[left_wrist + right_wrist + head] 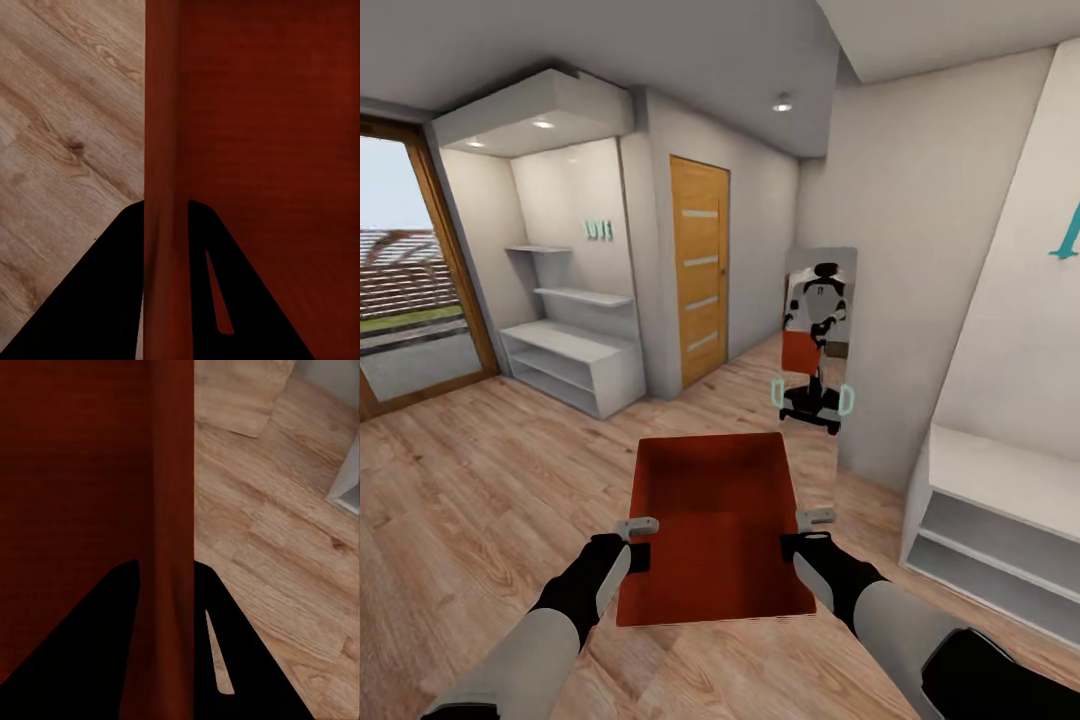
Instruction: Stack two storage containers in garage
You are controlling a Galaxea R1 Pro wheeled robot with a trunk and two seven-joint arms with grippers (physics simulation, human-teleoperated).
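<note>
Gripping opposite side walls, both grippers were closed on one storage container (715,530). Left gripper (637,527) pinched the left wall; in the left wrist view its dark fingers (97,300) sat one on each side of the red-orange wall (161,187), pressed against it. Right gripper (815,518) did the same on the right wall, fingers (82,652) straddling the rim in its wrist view. Neither jaw stood spread beyond the wall's thickness.

Container was held level between the two arms, out in front of the trunk, open top up, inside empty, clear of the ground. Only one bin in sight.

Below it: light wood plank floor (480,500). Room had plain pale walls. An orange-brown wooden door (699,270) with frosted strips stood shut ahead, left of centre. A tall mirror (818,350) leaned against the wall beside it, showing the robot with the red bin. White low shelving (570,365) sat in an alcove to the left, more white shelving (1000,520) to the right. A large glazed opening (405,270) with a wooden frame was at far left.
</note>
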